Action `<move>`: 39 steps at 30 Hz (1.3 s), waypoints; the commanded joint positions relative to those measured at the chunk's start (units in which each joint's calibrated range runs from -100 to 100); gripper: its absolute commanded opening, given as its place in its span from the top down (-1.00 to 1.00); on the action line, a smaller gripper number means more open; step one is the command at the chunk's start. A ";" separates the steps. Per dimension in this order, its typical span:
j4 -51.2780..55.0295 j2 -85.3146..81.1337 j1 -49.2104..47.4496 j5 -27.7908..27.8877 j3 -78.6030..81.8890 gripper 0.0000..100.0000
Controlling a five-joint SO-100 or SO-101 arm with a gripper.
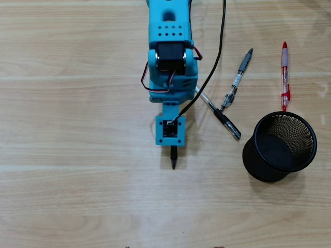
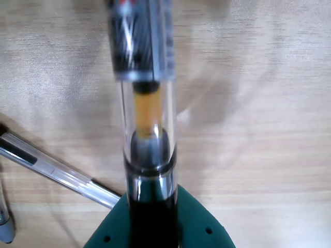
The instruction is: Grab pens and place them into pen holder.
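Observation:
My teal gripper (image 2: 153, 209) is shut on a clear-barrelled pen (image 2: 148, 111) with a dark grip, which runs up the middle of the wrist view. In the overhead view only the pen's dark end (image 1: 174, 159) sticks out below the wrist camera mount, above bare table left of the holder. The black mesh pen holder (image 1: 258, 166) stands upright at the right and looks empty. On the table lie a clear pen with a black cap (image 1: 221, 117), a grey pen (image 1: 239, 78) and a red pen (image 1: 284, 76). The fingers are hidden under the arm in the overhead view.
The table is light wood (image 1: 77, 181). A black cable (image 1: 217, 57) hangs from the arm over the clear pen. In the wrist view the clear pen (image 2: 57, 171) lies at the left and the grey pen's end (image 2: 4, 227) shows at the bottom left.

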 commanded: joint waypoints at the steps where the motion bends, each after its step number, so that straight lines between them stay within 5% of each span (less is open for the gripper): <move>1: 1.05 -1.44 0.60 -0.06 -2.83 0.96; 11: 0.28 -0.51 -0.53 -0.06 -2.29 0.92; 17: 0.11 -0.43 -1.90 0.09 -2.29 0.50; 39: -7.54 5.49 -5.53 1.56 -8.62 0.57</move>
